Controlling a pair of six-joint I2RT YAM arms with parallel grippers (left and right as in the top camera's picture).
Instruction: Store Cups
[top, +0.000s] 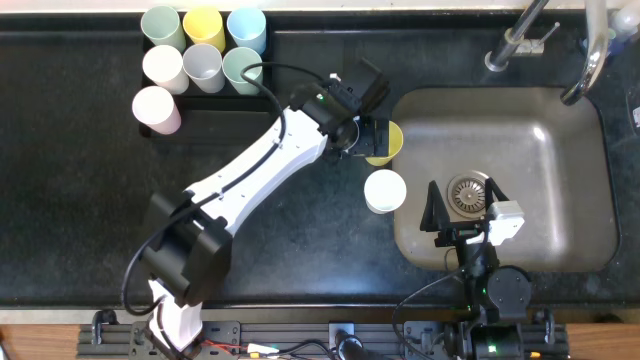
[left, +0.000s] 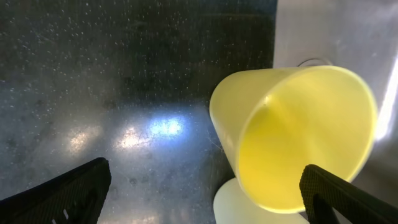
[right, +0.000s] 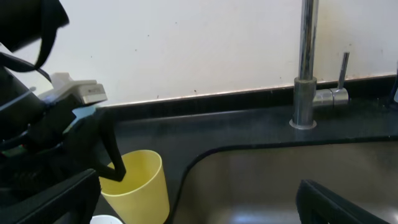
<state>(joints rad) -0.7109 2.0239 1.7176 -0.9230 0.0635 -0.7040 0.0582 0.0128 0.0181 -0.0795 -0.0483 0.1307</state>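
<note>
Black speckled surface (top: 80, 200), steel sink (top: 560, 130) right of centre. At its left rim the yellow plastic cup (top: 385, 142) sits between the left gripper's (left: 205, 168) wide jaws. The right gripper's (right: 199, 180) jaws are also wide. An off-centre squeeze could topple the cup into the sink.

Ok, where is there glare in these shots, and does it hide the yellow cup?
Left wrist view: bright glare patches on the black counter, the sink behind washed out, yet the yellow cup reads clearly. Top view: even light, soft sheen on the sink, none on the cup. Right wrist view: no glare on the cup either.
</note>
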